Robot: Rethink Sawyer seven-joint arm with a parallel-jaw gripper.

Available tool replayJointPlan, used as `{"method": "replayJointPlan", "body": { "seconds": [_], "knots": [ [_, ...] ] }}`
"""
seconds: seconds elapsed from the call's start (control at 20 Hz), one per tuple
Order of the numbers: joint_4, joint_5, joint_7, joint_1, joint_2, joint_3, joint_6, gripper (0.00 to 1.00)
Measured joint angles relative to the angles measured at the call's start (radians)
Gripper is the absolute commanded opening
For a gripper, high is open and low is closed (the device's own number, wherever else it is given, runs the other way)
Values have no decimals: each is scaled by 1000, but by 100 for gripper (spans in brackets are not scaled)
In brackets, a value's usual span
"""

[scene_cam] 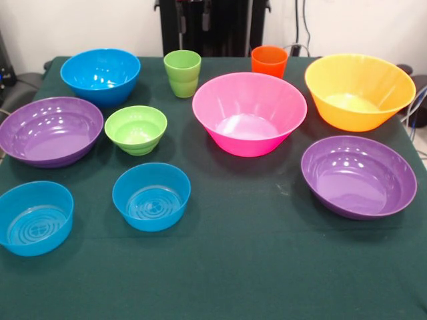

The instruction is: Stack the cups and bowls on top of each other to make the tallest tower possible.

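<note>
gripper out of frame so its state can't be told; nothing stacked yet: lime cup (182,73) and orange cup (269,61) top centre, pink bowl (249,113) mid-frame, other bowls spread separately, whole tower left to build.

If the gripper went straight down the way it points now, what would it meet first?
Likely the lime green ridged plastic cup, almost directly below the gripper at the top edge. Depth is unclear, so it might land on the tablecloth behind it.
</note>
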Motion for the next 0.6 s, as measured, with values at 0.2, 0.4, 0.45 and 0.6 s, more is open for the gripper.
{"method": "replayJointPlan", "body": {
  "seconds": [0.2,0.4,0.45,0.6],
  "knots": [
    [-9,0,0,1,11,0,-8,100],
    [-17,0,0,2,18,1,-8,100],
    [-25,0,0,2,22,2,-8,100],
    [-34,0,0,2,23,2,-8,100]
  ]
}}
